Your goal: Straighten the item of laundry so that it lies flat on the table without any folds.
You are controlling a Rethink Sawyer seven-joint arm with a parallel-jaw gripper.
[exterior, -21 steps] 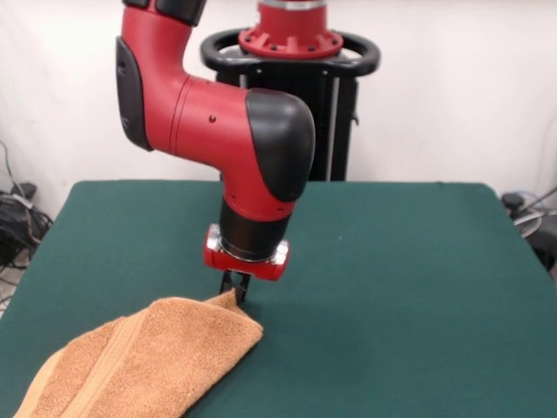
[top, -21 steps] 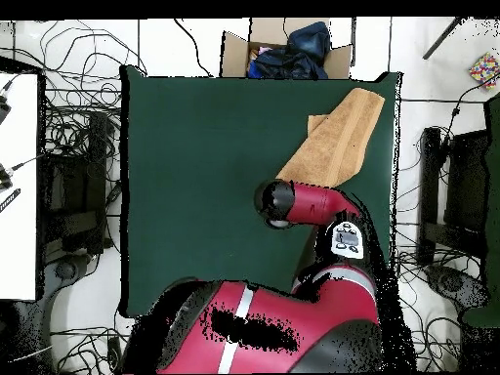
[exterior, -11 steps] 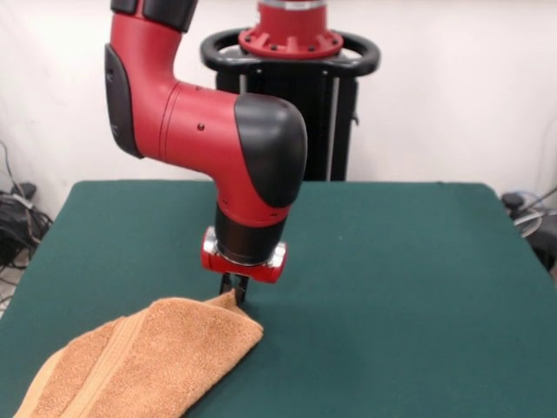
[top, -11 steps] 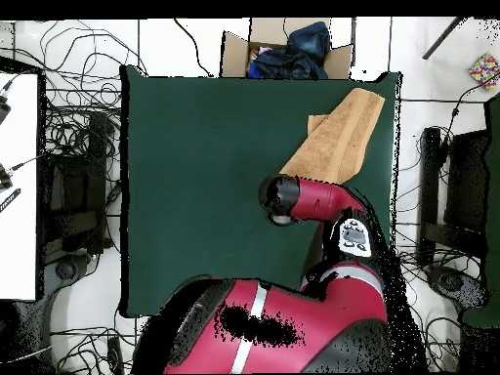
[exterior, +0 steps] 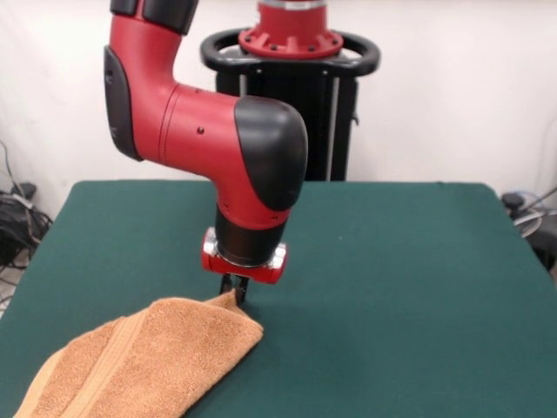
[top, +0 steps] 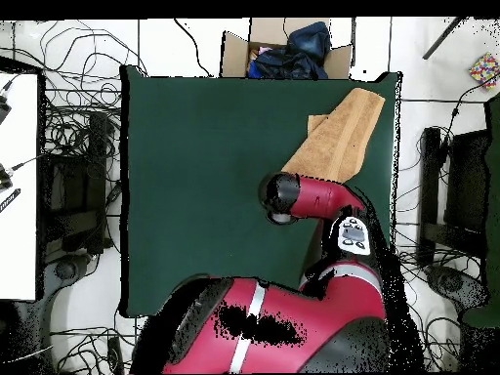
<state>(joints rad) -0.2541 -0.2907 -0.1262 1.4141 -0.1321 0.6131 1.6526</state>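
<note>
Looking down, you see one gripper (exterior: pixel 235 293) pinching one folded towel (exterior: pixel 144 361) corner on one table (exterior: pixel 392 287).

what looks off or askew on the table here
The towel is folded over on itself, not flat, lying askew at a table corner. The gripper pinches its raised corner tip.

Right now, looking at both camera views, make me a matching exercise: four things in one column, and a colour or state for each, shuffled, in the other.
1. orange-tan terry cloth towel
2. large felt-topped table
3. robot's gripper
4. open cardboard box past the table's edge

a. dark green
b. pinching a towel corner
c. folded over, at the table's edge
d. holding dark cloth

Pairs: 1-c, 2-a, 3-b, 4-d
</note>
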